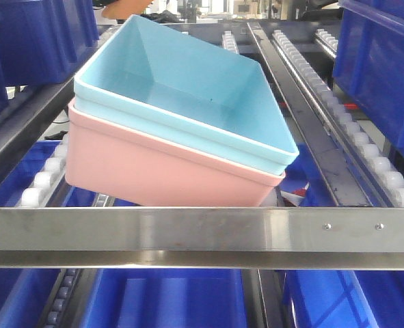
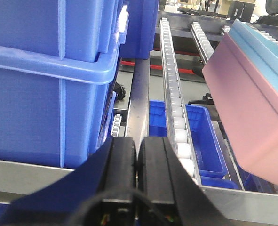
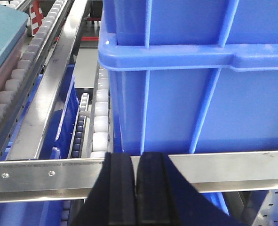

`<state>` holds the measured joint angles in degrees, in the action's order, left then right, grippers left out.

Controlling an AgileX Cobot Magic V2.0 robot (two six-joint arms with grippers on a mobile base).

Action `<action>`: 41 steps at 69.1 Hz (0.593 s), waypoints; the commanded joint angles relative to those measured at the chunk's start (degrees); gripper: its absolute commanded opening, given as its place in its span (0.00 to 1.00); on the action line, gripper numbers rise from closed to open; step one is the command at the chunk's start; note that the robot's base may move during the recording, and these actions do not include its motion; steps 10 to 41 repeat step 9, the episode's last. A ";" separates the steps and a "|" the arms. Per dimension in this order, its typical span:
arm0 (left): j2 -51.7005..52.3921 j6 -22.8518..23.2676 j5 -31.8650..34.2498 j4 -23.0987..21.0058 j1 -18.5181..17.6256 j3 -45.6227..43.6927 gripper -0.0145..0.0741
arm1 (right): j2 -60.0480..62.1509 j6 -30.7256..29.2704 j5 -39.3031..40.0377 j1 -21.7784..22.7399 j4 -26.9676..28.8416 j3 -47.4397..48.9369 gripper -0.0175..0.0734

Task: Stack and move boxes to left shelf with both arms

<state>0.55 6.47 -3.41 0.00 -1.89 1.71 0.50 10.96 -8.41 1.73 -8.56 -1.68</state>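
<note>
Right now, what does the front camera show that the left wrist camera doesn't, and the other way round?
Only the front view shows the inside of the blue box. Only the left wrist view shows the left gripper, its jaws pressed together and holding nothing, beside a big dark-blue crate. Both show the blue box nested in the pink box, tilted, on the roller rails.
</note>
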 commanded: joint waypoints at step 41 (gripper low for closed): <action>0.82 -0.14 4.99 0.00 0.22 1.70 0.16 | 1.26 -0.61 5.33 0.30 -0.41 1.07 0.23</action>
